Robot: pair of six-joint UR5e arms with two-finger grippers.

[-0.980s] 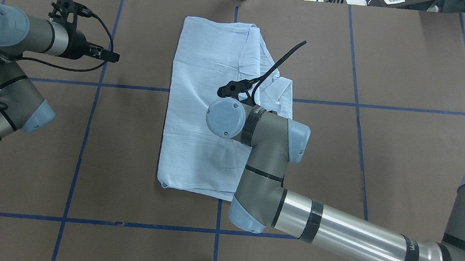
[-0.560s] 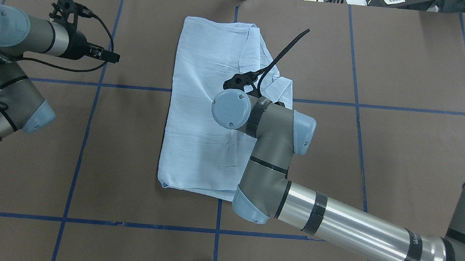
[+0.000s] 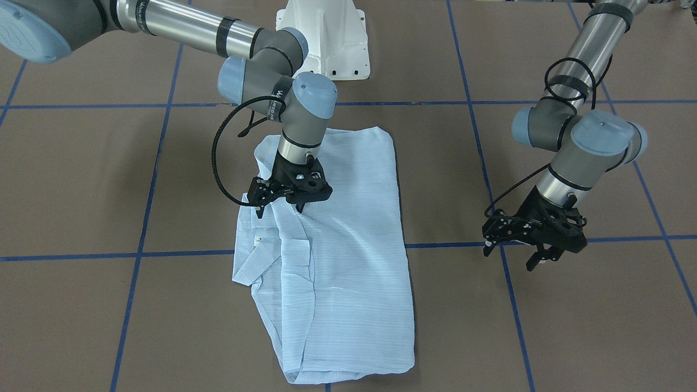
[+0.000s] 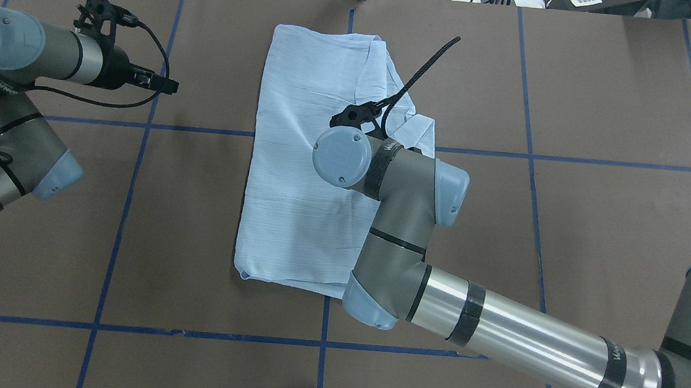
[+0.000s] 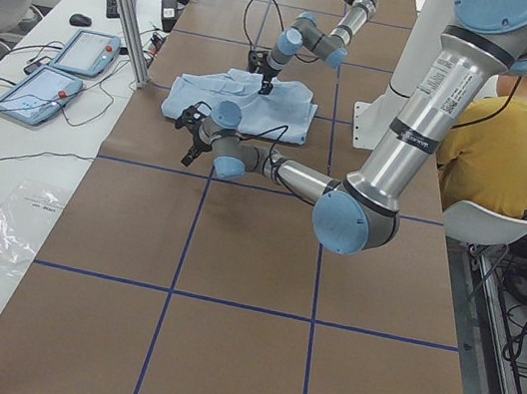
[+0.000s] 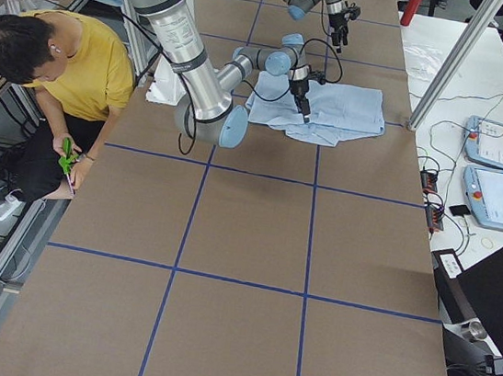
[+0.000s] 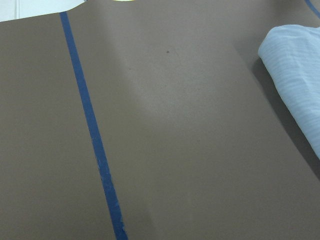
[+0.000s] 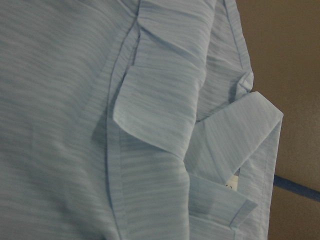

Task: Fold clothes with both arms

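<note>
While lying folded lengthwise, showing a crinkled pinstriped shirt (image 3: 348, 245) beneath the right gripper (image 3: 299, 207). Resting on a blue-taped brown table (image 3: 544, 337). Showing jaws wide open there and on the left gripper (image 3: 539, 261).

Overhead, the right gripper (image 3: 280, 208) is hidden from you by its own wrist; front view, you can read the jaw gap. The right arm (image 4: 405, 223) covers part of the shirt (image 4: 284, 183). Left wrist view clips the shirt at frame edge. Side views: gripper too small.
</note>
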